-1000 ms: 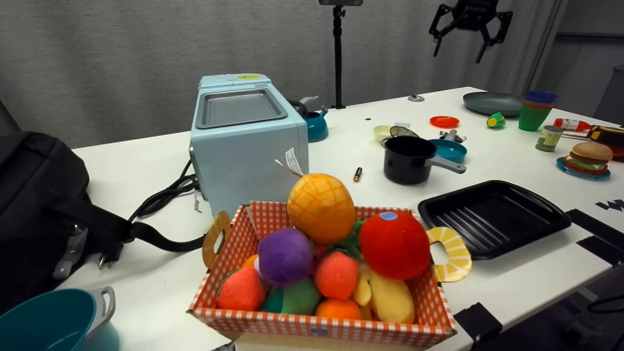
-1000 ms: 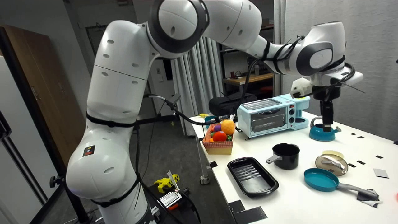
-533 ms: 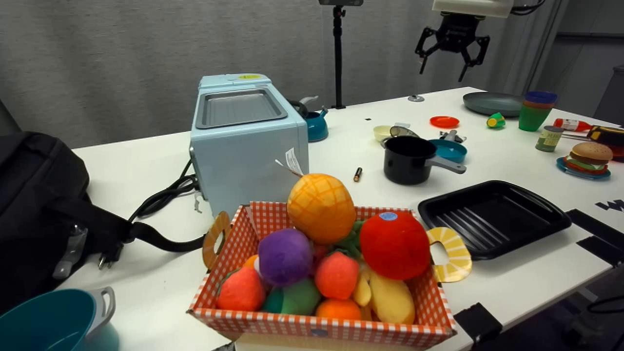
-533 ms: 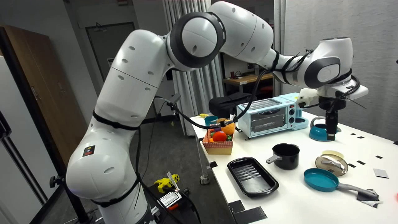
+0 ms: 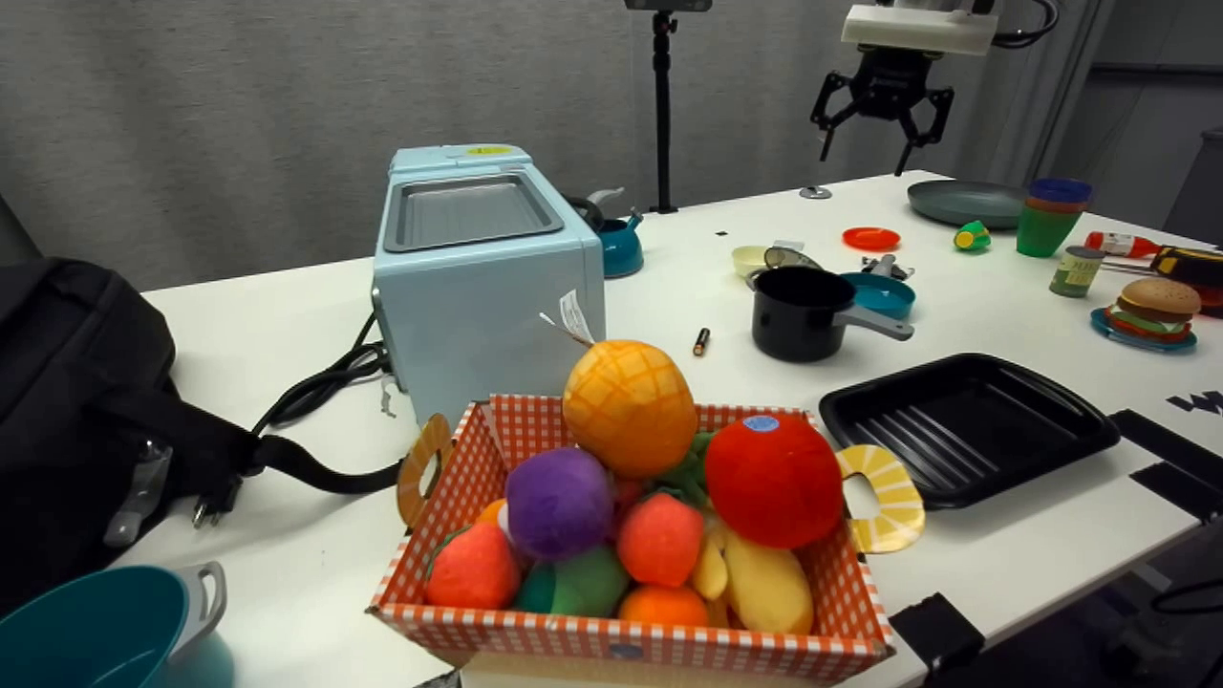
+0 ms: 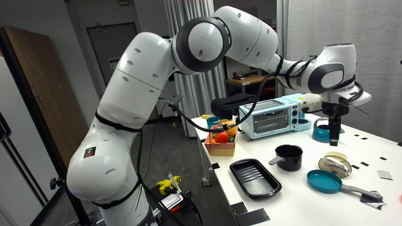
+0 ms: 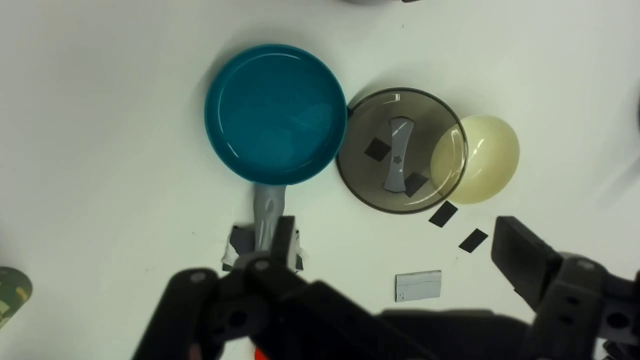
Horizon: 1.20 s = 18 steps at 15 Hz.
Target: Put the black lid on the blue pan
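Note:
The black lid (image 7: 367,172) is a round, dark see-through lid with a grey bar handle (image 7: 398,155). It lies tilted, one side over the cream bowl, the other at the blue pan's rim; it also shows in both exterior views (image 6: 326,164) (image 5: 791,257). The blue pan (image 7: 275,115) is shallow and teal, with a grey handle, flat on the table beside the lid; it shows in both exterior views (image 6: 323,181) (image 5: 879,298), partly behind the black pot's handle in one of them. My gripper (image 7: 397,237) (image 5: 864,158) (image 6: 333,142) is open and empty, pointing down well above the table.
The cream bowl (image 7: 492,160) sits under the lid's edge. A black pot (image 6: 289,160) and black grill tray (image 6: 256,179) stand nearby. A teal kettle (image 6: 321,134) and light blue toaster oven (image 6: 270,117) stand behind. A large grey round dish (image 5: 965,204) lies farther off.
My gripper has moved down toward the table and slightly left in one exterior view, slightly right in another. It stays open. The lid, pan and other objects have not moved.

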Motion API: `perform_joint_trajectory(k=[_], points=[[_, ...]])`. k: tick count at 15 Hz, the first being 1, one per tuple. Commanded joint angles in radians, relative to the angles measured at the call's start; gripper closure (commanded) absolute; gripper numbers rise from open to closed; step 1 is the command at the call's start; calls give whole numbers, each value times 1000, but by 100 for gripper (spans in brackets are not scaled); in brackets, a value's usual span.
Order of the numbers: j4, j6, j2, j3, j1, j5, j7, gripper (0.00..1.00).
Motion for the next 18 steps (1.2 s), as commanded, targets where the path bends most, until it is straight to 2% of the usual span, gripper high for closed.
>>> perform_joint_trajectory(k=[1, 7, 13, 18], points=[[101, -24, 114, -12, -1, 10, -4, 0], [281, -82, 279, -16, -10, 7, 2, 0], [528, -241, 422, -13, -28, 5, 9, 0], [656, -315, 502, -12, -36, -4, 27, 0]])
